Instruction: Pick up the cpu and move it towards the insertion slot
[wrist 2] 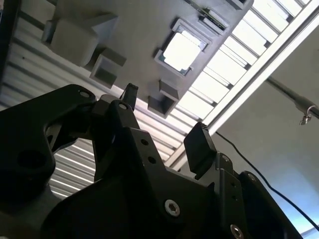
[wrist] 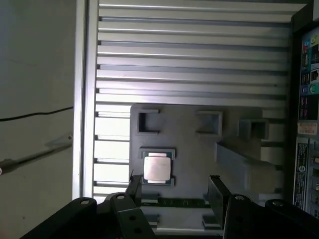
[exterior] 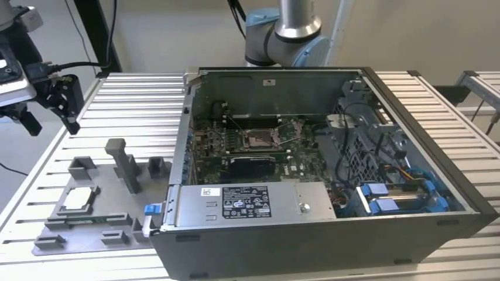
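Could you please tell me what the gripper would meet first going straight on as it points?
Probably the grey plastic fixture plate, close beside the silvery square cpu seated in it; depth is unclear.

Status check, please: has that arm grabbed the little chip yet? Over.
Gripper open, empty, above the grey fixture. Cpu lying in its fixture pocket, not gripped. Insertion slot inside the case. Nothing on top of the cpu.

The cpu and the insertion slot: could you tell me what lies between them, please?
In the exterior view, a grey upright post and the case's side wall stand between the cpu and the insertion slot.
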`<state>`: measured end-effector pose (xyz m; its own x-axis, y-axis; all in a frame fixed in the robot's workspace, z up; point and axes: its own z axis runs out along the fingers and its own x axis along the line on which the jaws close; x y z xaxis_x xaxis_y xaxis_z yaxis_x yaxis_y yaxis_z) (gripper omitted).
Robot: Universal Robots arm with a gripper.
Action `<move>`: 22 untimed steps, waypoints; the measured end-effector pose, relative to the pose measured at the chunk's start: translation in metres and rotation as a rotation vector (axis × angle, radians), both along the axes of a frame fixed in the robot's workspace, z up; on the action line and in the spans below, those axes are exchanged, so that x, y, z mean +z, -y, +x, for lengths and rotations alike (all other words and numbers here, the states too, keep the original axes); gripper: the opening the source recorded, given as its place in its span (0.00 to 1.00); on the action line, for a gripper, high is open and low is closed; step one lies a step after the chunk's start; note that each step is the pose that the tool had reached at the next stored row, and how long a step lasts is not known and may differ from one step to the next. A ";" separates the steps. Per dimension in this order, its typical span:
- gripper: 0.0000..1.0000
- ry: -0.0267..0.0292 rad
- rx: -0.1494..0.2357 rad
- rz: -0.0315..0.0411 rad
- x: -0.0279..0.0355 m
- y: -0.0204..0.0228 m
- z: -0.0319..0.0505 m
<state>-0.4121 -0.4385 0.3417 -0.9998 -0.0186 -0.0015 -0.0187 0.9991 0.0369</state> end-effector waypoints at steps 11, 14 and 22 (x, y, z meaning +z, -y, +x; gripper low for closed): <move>1.00 -0.0002 0.000 -0.0013 -0.0073 -0.0002 0.0000; 1.00 -0.0001 0.000 -0.0012 -0.0075 -0.0002 0.0000; 1.00 0.0001 0.000 -0.0012 -0.0104 -0.0003 -0.0001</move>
